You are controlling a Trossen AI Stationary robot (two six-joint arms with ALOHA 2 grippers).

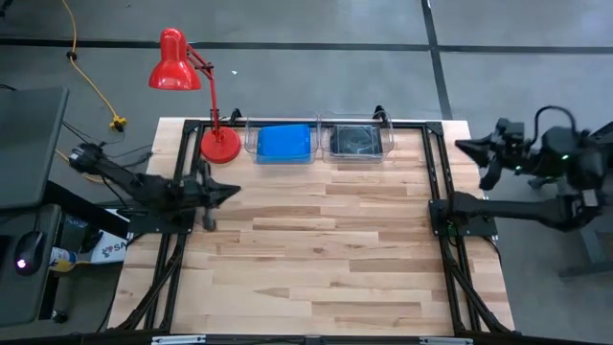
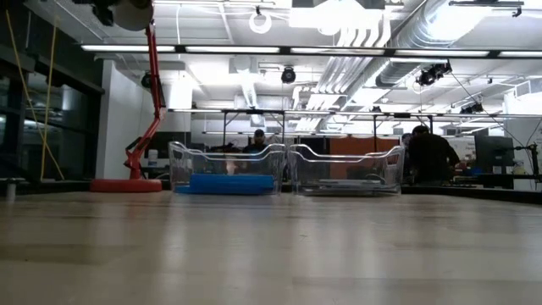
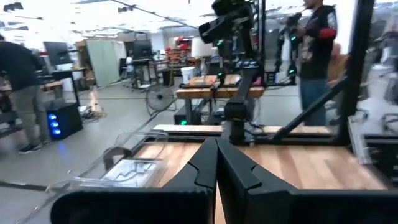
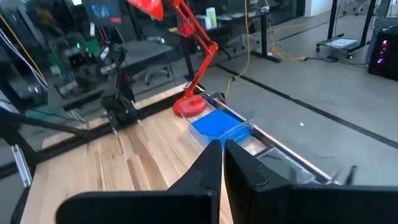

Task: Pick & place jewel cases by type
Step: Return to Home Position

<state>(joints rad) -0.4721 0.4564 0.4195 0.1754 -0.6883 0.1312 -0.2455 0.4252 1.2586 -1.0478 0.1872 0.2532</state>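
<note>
We judge the flat blue plastic jewel cases (image 1: 283, 142), upper centre, light and slippery: grip their edges. The left tool (image 1: 235, 192) and right tool (image 1: 464, 146) are closed, empty.

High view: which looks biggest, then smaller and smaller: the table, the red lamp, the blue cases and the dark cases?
1. the table
2. the red lamp
3. the blue cases and the dark cases: they look about the same, so no ranking between them.
</note>
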